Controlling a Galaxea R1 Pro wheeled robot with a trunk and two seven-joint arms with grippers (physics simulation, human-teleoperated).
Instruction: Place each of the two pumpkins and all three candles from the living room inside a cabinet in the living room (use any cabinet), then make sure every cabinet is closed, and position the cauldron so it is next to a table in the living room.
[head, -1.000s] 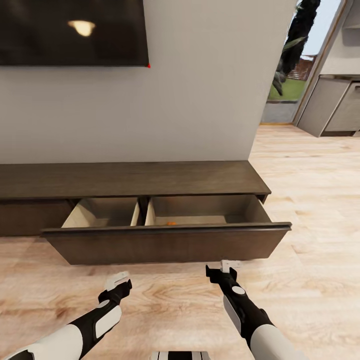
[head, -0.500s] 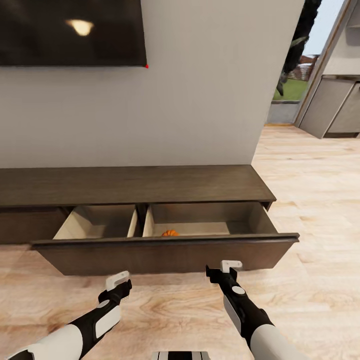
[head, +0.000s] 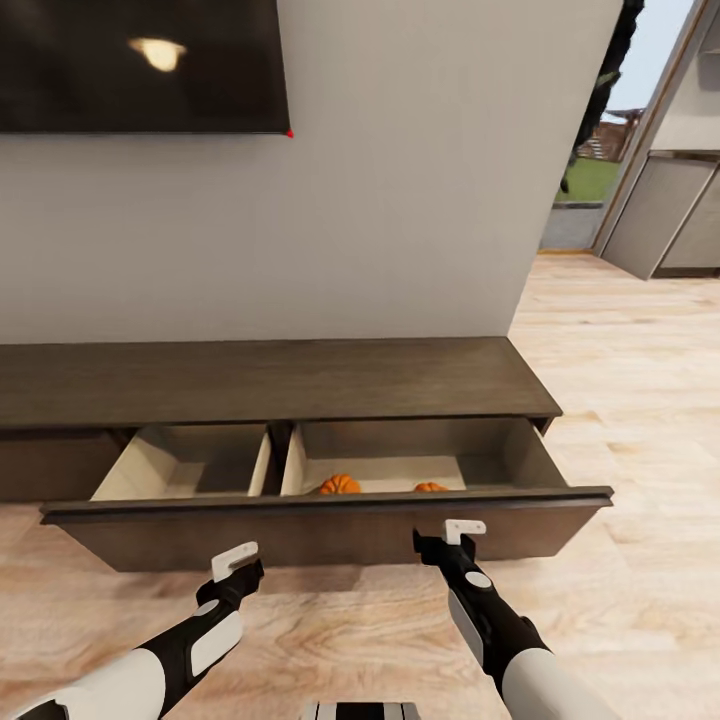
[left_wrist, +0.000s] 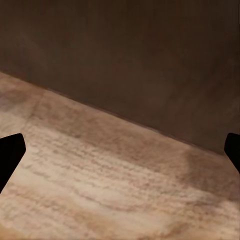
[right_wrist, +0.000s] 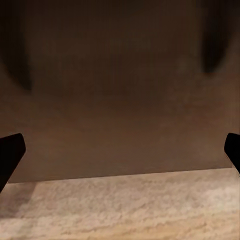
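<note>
The cabinet (head: 280, 385) stands against the wall with its long drawer pulled out toward the robot. Two pumpkins (head: 340, 484) lie in the drawer's right compartment, close behind the drawer front: one near the divider, the other (head: 431, 487) further right, mostly hidden by the front edge. The left compartment looks bare. The left claw (head: 238, 562) hangs over the wooden floor (head: 640, 400) just before the drawer front, spread wide and holding nothing. The right claw (head: 452, 535) sits close in front of the drawer front, below the right-hand pumpkin, also wide apart and empty. A dark screen (head: 140, 65) hangs on the wall above.
</note>
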